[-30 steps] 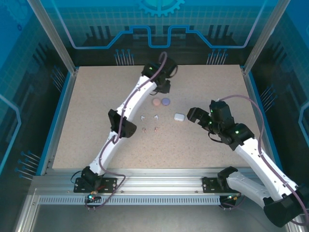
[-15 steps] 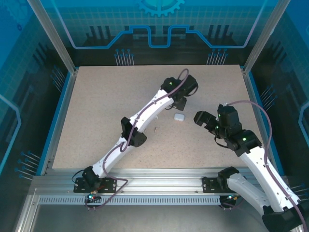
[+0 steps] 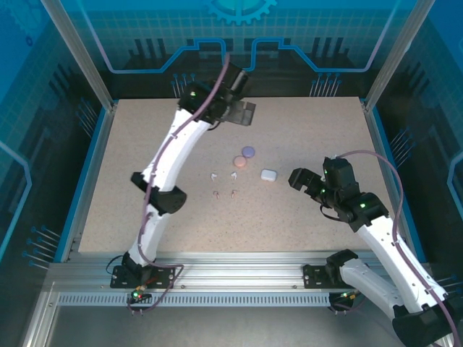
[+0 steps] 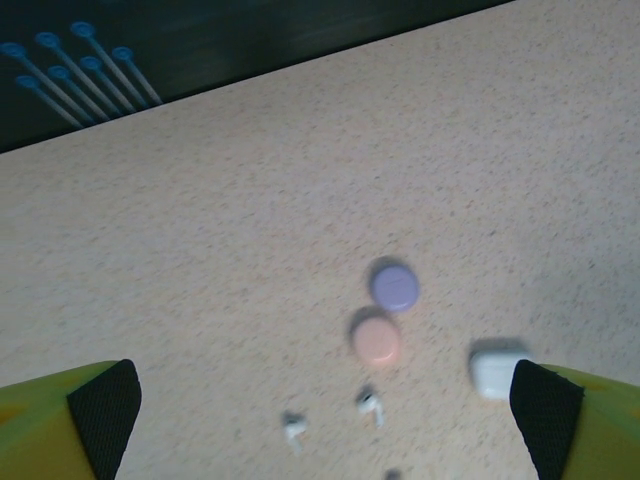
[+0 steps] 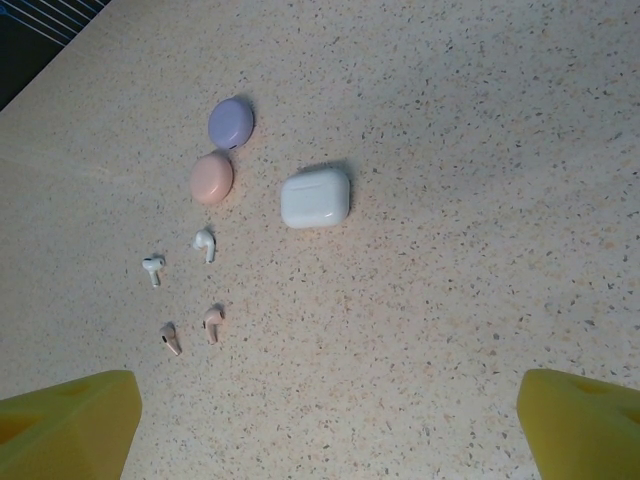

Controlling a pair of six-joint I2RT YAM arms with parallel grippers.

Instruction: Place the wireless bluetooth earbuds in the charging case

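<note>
Swinging back from the middle of the table, the left claw (image 3: 243, 113) now hangs over the upper centre of the top view. The two round cases it covered half a second ago lie in sight again, the pink one a little lower in the frame than a second ago. Its jaws are spread wide and empty, and in its wrist view the matte black pads (image 4: 105, 400) on yellow fingers sit at the bottom corners. The right claw (image 3: 295, 178), right of centre in the top view, is likewise spread with nothing between its yellow fingers (image 5: 65, 420). Just left of it lies the white case (image 5: 315, 197), a smooth rounded rectangle lying flat and shut. Up and left of that sit the pink case (image 5: 211, 177) and the purple case (image 5: 231, 122), two round pebble-like discs just beside each other, the purple one higher. Below and left of the cases, loose on the bare surface, lie the white earbuds (image 5: 204, 243), a pair of tiny stemmed pieces set slightly apart. The pink earbuds (image 5: 212, 323) are paired the same way just beneath them. Everything rests on the table (image 3: 145, 159), a grainy, speckled beige board.
</note>
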